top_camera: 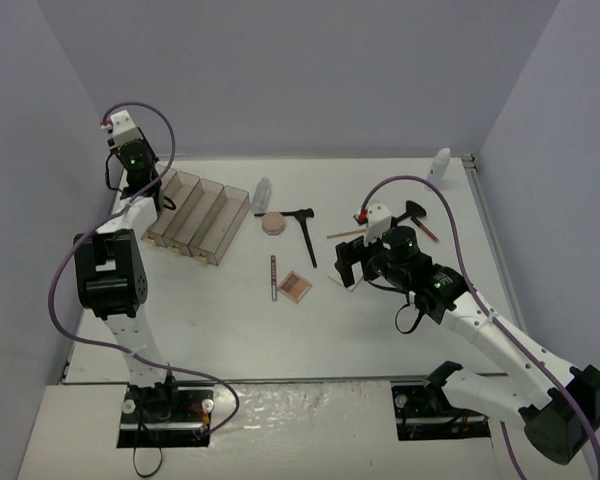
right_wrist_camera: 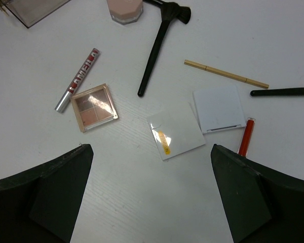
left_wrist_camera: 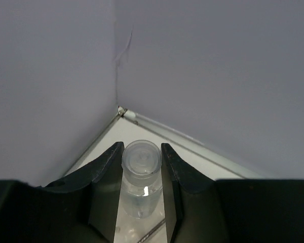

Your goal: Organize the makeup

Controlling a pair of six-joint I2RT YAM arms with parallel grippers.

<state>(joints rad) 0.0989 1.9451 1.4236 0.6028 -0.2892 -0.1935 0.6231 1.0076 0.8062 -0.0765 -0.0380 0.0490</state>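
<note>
In the left wrist view my left gripper [left_wrist_camera: 142, 150] is shut on a small clear bottle [left_wrist_camera: 140, 161], one black finger on each side of its cap. Seen from above, that gripper [top_camera: 133, 145] hangs at the back-left end of the clear organizer tray [top_camera: 212, 226]. My right gripper [right_wrist_camera: 150, 147] is open with nothing between its fingers, high above the table near a white pad with a yellow label [right_wrist_camera: 175, 134]. Around it lie another white pad [right_wrist_camera: 219, 108], a red tube [right_wrist_camera: 246, 136], a tan pencil [right_wrist_camera: 226, 74], a pink-brown palette [right_wrist_camera: 94, 107], a lip tube [right_wrist_camera: 77, 79], a black brush [right_wrist_camera: 157, 45] and a pink compact [right_wrist_camera: 124, 9].
Another clear bottle [top_camera: 262, 190] lies beside the tray's right end. A white bottle [top_camera: 441, 162] stands at the back right corner. A second black brush [top_camera: 417, 212] lies right of the right gripper [top_camera: 352, 264]. Grey walls close in the table's left, back and right.
</note>
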